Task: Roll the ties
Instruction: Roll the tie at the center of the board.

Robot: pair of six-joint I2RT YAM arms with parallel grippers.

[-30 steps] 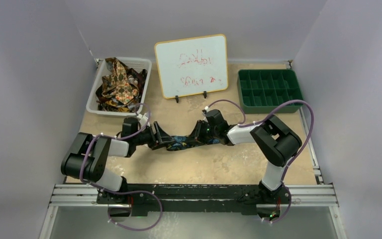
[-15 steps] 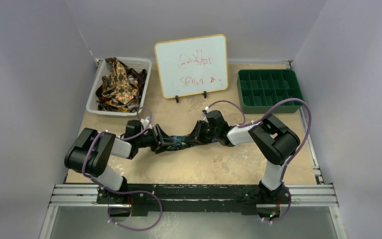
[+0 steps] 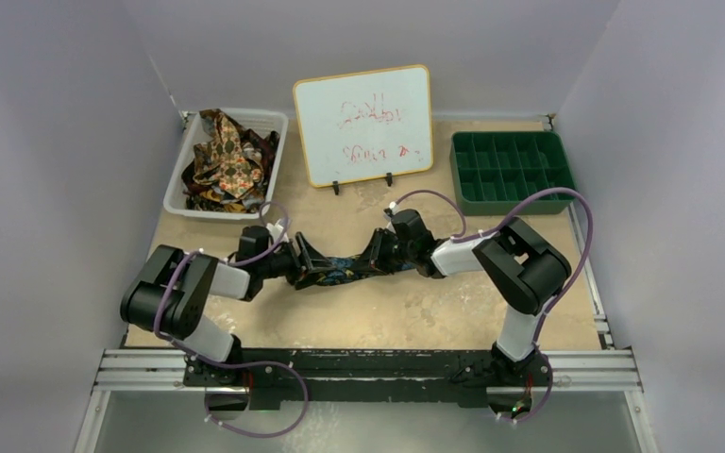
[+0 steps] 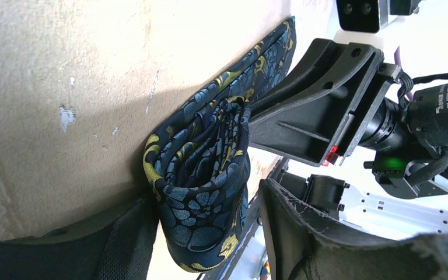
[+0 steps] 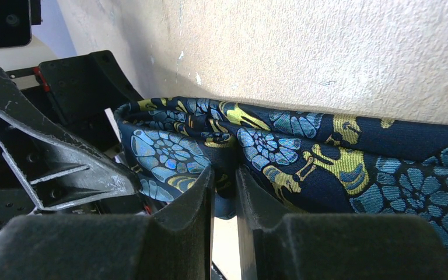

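**Item 1.** Dark navy, blue-and-gold floral fabric necktie (image 3: 340,268) — lies mid-table on the beige speckled tabletop (image 3: 406,316), stretched between the two arms. Its left end is wound into a loose roll (image 4: 201,175), which stands on edge against the surface.

**Item 2.** Left gripper (image 4: 207,233) — jaws apart, bracketing the roll. One finger (image 4: 129,245) touches it; the other sits just beside it, with a sliver of light between.

**Item 3.** Right gripper (image 5: 224,201) — jaws nearly together, pinched on a fold of the necktie (the flat length runs off to the right in its own view).

**Item 4.** Heap of brown, gold and red printed ties (image 3: 225,156), in a white plastic basket (image 3: 203,213) at the far left corner.

**Item 5.** White dry-erase board (image 3: 363,123) with red scribbles, upright at far centre.

**Item 6.** Green compartmented tray (image 3: 510,175), far right.
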